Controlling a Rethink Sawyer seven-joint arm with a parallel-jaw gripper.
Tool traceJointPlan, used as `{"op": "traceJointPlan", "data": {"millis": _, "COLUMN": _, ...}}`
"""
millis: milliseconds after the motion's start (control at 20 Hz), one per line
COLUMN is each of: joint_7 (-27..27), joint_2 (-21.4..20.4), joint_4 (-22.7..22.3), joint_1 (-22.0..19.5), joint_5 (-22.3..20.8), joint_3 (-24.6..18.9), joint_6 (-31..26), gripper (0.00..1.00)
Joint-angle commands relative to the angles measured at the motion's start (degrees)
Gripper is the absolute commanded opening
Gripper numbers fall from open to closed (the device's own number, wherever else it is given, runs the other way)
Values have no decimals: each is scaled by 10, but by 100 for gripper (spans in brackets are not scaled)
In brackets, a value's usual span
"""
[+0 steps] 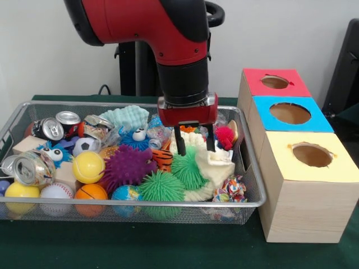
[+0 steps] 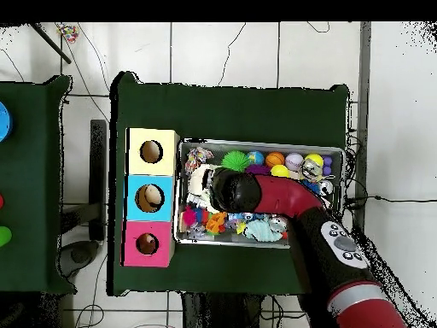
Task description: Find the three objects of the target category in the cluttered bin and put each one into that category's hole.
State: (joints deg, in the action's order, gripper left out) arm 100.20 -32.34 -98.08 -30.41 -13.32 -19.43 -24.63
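The bin [image 1: 67, 210] is a wide silver wire-mesh basket full of mixed things: crushed cans [image 1: 47, 129], a yellow tennis ball [image 1: 88, 167], a purple spiky ball [image 1: 128, 166], green spiky balls [image 1: 161, 188] and a cream foam piece [image 1: 216, 168]. My gripper [image 1: 195, 145] hangs low in the bin's right part. It is open, with a finger on each side of the top of the cream foam piece and a green spiky ball [image 1: 186, 168] just in front. In the overhead view my arm [image 2: 273, 195] covers the gripper and the middle of the bin [image 2: 256, 142].
Three wooden boxes with round holes stand in a row beside the bin: red top [image 1: 275, 82], blue top [image 1: 290, 113], yellow top [image 1: 312, 155]. They also show in the overhead view, yellow [image 2: 151, 152], blue [image 2: 149, 197], red [image 2: 147, 243]. A red spiky ball [image 1: 225, 136] lies near the bin's right wall.
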Motion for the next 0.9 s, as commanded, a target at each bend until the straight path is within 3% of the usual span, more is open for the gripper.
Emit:
{"op": "traceJointPlan", "data": {"millis": 50, "joint_7": -83, "joint_2": 13, "joint_4": -23, "joint_1": -40, "joint_5": -51, "joint_3": -51, "joint_6": -47, "gripper": 100}}
{"op": "traceJointPlan", "data": {"millis": 350, "joint_7": -73, "joint_2": 3, "joint_4": -46, "joint_1": -59, "joint_5": -81, "joint_3": -51, "joint_6": -34, "gripper": 100}}
{"op": "traceJointPlan", "data": {"millis": 900, "joint_7": 11, "joint_2": 19, "joint_4": -68, "joint_1": -29, "joint_5": -121, "joint_3": -24, "joint_6": 40, "gripper": 100}}
